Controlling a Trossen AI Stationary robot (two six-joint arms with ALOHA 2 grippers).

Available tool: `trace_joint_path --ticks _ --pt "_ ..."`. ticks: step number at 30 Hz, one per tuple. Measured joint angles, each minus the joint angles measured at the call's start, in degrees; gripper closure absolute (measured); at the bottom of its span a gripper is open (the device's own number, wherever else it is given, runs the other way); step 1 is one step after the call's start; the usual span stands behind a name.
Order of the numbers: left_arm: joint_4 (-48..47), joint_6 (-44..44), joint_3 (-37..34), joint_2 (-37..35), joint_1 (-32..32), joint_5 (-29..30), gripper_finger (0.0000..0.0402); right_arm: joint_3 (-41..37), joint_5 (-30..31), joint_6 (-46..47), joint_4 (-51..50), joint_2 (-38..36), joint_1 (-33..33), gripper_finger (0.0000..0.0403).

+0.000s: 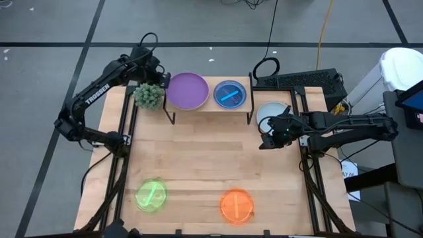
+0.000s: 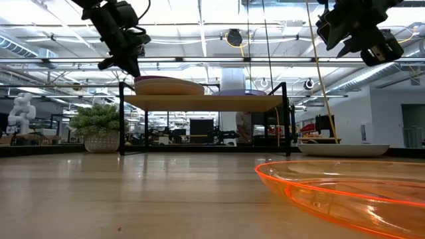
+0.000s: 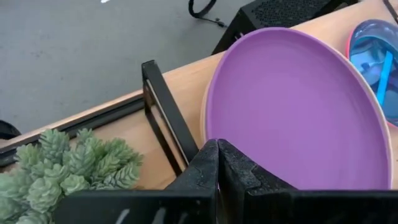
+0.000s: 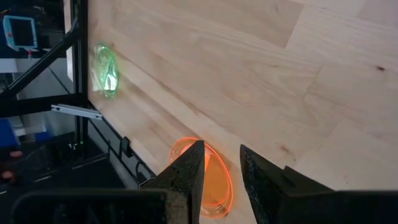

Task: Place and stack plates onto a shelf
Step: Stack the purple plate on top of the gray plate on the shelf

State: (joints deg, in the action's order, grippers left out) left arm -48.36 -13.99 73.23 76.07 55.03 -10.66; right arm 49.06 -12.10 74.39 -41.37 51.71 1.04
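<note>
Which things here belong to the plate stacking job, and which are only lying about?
Job:
- round opaque purple plate
- small translucent blue plate
- translucent green plate
- translucent orange plate
- grey-blue plate
- low light-wood shelf

Lying about:
- small green potted plant
- black keyboard

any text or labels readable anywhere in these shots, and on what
"TROSSEN", in white letters along the left arm, seen from above.
A teal-framed screen off the table, in the right wrist view, shows something too blurred to read.
Nothing can be read on the purple plate, the blue plate, the green plate, the orange plate or the shelf.
</note>
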Motion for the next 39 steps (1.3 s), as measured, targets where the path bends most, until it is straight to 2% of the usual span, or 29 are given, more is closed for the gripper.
trace_joint_path --ticks 9,24,33,39 --pt "2.57 2.02 -6.68 0.04 0.36 -2.42 0.0398 0.00 0.02 -0.01 -0.01 0.04 1.13 0.0314" --pt "5.38 1.12 -6.26 -3.40 -0.09 -1.31 0.0398 0.00 0.31 0.35 -0.02 0.04 1.27 0.0314" --pt "8.46 0.36 -12.16 -3.44 -0.17 -4.30 0.0398 0.00 0.28 0.27 -0.02 0.04 1.27 0.0314" --pt "8.42 0.31 -11.82 -4.22 -1.47 -2.48 0.0399 0.00 0.09 0.22 -0.02 0.04 1.27 0.0314"
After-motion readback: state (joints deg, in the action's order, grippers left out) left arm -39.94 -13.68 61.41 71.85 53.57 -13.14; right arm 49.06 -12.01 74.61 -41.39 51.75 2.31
